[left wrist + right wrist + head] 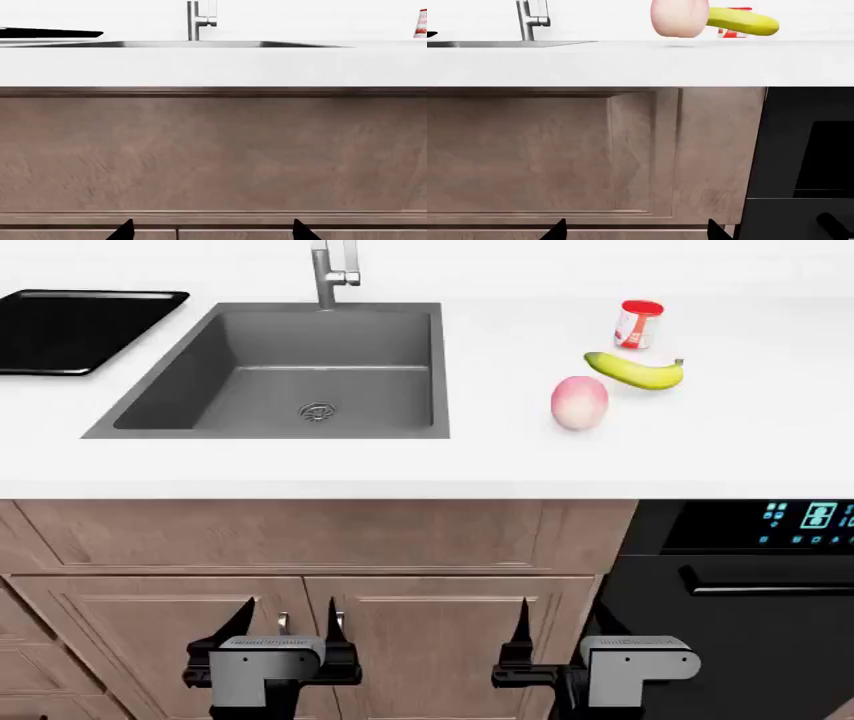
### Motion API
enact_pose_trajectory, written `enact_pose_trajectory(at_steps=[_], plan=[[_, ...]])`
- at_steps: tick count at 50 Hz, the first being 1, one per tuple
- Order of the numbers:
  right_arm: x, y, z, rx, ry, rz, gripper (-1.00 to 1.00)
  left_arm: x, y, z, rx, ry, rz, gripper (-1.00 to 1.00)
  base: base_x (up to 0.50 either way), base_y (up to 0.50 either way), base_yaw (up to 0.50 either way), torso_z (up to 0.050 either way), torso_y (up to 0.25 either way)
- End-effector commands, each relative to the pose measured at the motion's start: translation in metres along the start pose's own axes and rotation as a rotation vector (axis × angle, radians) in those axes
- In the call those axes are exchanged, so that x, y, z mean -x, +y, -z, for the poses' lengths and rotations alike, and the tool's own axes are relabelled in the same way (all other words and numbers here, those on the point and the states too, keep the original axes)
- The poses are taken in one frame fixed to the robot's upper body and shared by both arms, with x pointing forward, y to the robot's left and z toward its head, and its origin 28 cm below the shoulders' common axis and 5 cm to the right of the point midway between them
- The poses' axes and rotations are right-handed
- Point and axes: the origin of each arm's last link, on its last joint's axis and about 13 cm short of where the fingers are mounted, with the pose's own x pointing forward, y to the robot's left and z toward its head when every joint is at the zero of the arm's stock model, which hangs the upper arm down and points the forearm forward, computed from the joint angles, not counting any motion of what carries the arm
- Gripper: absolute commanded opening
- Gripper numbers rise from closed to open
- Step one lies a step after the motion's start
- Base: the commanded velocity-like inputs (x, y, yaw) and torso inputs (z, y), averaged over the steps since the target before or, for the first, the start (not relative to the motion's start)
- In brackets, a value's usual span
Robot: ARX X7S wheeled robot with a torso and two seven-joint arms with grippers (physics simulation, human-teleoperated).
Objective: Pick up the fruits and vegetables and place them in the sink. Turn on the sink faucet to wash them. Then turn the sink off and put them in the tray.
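Pink and yellow is where it all starts: the peach (579,402) and banana (635,371) sit on the white counter (534,465) in the upper right of the head view, just beside each other, maybe touching, I can't quite tell. Banana lies behind the peach with its long axis running roughly left to right, tipped a bit down toward the right. A red-and-white can (639,324) stands just behind the banana, so that one needs avoiding.

Sink (227,365) is in the upper left-centre, nothing in it, faucet (334,270) at its back edge, black tray (80,330) off in the upper left corner.

Both grippers are parked low in front of the cabinet doors (400,640), well below counter level. Right gripper (519,676) sits almost straight under the fruit; left gripper (288,676) is under the sink instead. So I'd say the right arm is clearly the nearer one and the fruit is up and forward from its fingers. The right wrist view backs that up, with the peach (679,19) and banana (746,22) showing at counter height above the fingertips.

Fingers on both look spread wide, holding nothing.

Nothing picked yet, so this looks like the very start. A grab across the banana's short side seems easiest.
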Motion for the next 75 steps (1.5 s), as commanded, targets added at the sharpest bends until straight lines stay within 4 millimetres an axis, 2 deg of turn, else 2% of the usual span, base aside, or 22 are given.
enact_pose_trajectory(at_steps=[1, 4, 7, 13, 17, 44, 48, 51, 53, 54, 55, 61, 65, 69, 73, 75], plan=[[-0.001, 0.0, 0.002, 0.023, 0.015, 0.008, 1.0, 0.002, 0.0, 0.0, 0.002, -0.007, 0.019, 1.0, 0.0, 0.0, 0.0, 0.0, 0.0], [-0.007, 0.0, -0.002, 0.051, -0.005, 0.067, 1.0, 0.003, 0.001, 0.0, -0.01, -0.044, 0.028, 1.0, 0.0, 0.0, 0.0, 0.0, 0.0], [-0.006, 0.001, -0.002, 0.019, 0.043, 0.04, 1.0, 0.001, 0.003, -0.003, 0.006, -0.079, 0.025, 1.0, -0.11, -0.13, 0.0, 0.0, 0.0], [-0.007, 0.0, -0.008, 0.05, 0.032, 0.049, 1.0, 0.006, 0.004, -0.005, 0.043, -0.076, 0.1, 1.0, -0.14, -0.5, 0.0, 0.0, 0.0], [-0.007, 0.0, -0.012, 0.06, 0.024, 0.044, 1.0, 0.004, 0.006, -0.005, 0.065, -0.041, 0.077, 1.0, -0.1, -0.5, 0.0, 0.0, 0.0], [-0.008, -0.001, -0.024, 0.108, -0.024, 0.011, 1.0, -0.002, 0.011, -0.015, 0.111, 0.064, 0.025, 1.0, -0.1, -0.5, 0.0, 0.05, 0.0], [-0.008, 0.001, -0.036, 0.13, -0.065, 0.003, 1.0, -0.003, 0.012, -0.023, 0.124, 0.054, 0.028, 1.0, -0.1, -0.5, 0.0, 0.05, 0.0], [-0.008, 0.001, -0.054, 0.154, -0.093, -0.022, 1.0, -0.005, 0.015, -0.041, 0.117, 0.022, 0.049, 1.0, -0.1, -0.5, 0.0, 0.017, 0.0], [-0.004, 0.001, -0.074, 0.113, -0.095, -0.066, 1.0, -0.008, 0.019, -0.061, 0.099, -0.007, 0.058, 1.0, -0.1, -0.49, 0.0, 0.0, 0.0], [-0.004, 0.001, -0.074, 0.113, -0.095, -0.066, 1.0, -0.009, 0.022, -0.073, 0.084, -0.029, 0.071, 1.0, 0.0, 0.0, 0.0, 0.0, 0.0], [0.001, 0.0, -0.097, 0.124, -0.112, -0.103, 1.0, -0.008, 0.024, -0.085, 0.068, -0.051, 0.085, 1.0, 0.0, 0.0, 0.0, 0.0, 0.0], [0.015, -0.006, -0.163, 0.253, -0.174, -0.231, 1.0, 0.004, 0.037, -0.162, -0.02, -0.16, 0.234, 1.0, 0.0, 0.0, 0.0, 0.0, 0.0], [0.015, -0.018, -0.203, 0.279, -0.2, -0.255, 1.0, 0.007, 0.046, -0.208, -0.026, -0.164, 0.365, 1.0, 0.0, 0.0, 0.0, 0.0, 0.0], [0.011, -0.029, -0.242, 0.329, -0.229, -0.302, 1.0, -0.002, 0.05, -0.249, -0.085, -0.194, 0.485, 1.0, 0.0, 0.0, 0.0, 0.0, 0.0], [-0.002, -0.043, -0.283, 0.345, -0.224, -0.401, 1.0, -0.026, 0.055, -0.294, -0.132, -0.255, 0.564, 1.0, 0.0, 0.0, 0.0, 0.0, 0.0], [-0.01, -0.051, -0.299, 0.356, -0.194, -0.446, 1.0, -0.036, 0.056, -0.308, -0.159, -0.23, 0.606, 1.0, 0.0, 0.0, 0.0, 0.0, 0.0]])
